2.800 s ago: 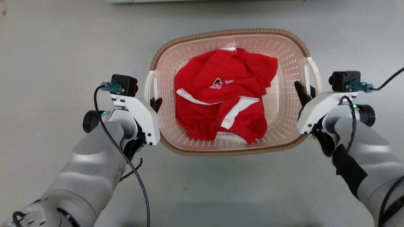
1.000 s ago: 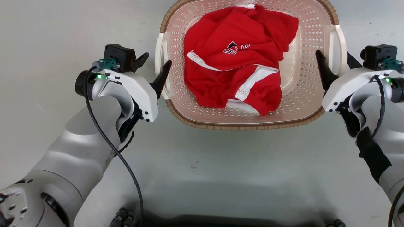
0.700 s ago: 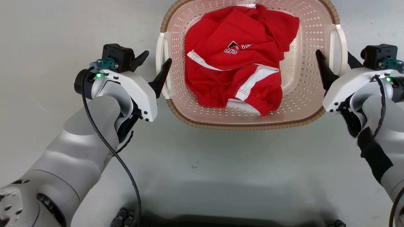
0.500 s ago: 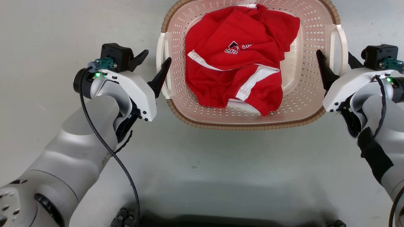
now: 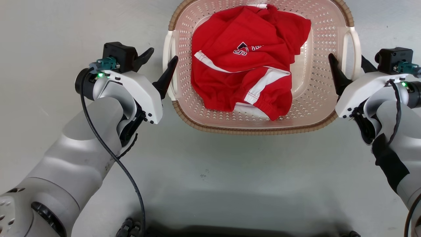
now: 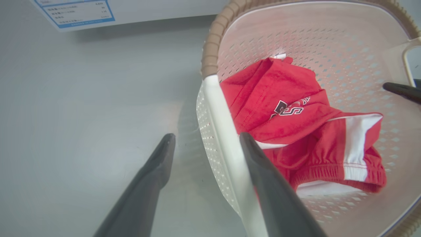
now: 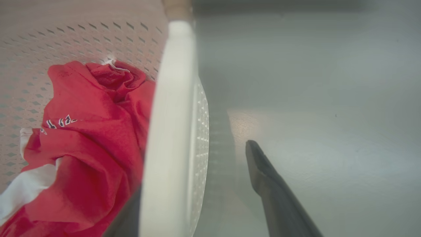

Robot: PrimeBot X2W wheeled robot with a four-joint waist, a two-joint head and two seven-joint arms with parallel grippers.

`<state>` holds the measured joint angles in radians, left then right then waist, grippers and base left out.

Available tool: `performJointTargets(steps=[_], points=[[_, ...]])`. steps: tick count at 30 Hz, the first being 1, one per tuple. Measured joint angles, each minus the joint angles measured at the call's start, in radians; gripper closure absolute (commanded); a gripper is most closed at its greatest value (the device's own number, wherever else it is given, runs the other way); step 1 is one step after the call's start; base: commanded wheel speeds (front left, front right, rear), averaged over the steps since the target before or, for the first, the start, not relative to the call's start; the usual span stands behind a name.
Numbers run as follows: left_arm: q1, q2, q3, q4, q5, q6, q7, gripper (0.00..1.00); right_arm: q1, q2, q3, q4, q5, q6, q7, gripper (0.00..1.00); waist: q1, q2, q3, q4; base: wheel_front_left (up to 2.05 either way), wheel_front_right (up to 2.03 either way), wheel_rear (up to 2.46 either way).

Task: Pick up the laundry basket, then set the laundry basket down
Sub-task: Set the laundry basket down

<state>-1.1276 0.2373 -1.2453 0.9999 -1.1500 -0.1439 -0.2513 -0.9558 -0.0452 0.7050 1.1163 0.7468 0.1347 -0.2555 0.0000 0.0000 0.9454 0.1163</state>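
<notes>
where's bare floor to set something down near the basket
Free: the floor in front of the basket, between the two arms, and the floor outside the left gripper. Crowded: both basket sides, where the left gripper and right gripper each straddle a handle, and the inside, mostly covered by a red garment.

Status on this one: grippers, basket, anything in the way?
Left gripper, right gripper open, each astride a handle. Laundry basket on floor, red garment inside. Nothing blocking.
</notes>
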Motion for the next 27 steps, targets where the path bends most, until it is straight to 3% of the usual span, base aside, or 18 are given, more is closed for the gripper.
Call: performJointTargets(steps=[27], points=[[0.067,0.021,0.115,-0.047,0.086,0.004,0.0,0.0,0.001,-0.01,0.101,-0.06,0.103,0.0,0.0,0.0,0.0,0.0,-0.042,-0.007,0.0,0.0,0.0]])
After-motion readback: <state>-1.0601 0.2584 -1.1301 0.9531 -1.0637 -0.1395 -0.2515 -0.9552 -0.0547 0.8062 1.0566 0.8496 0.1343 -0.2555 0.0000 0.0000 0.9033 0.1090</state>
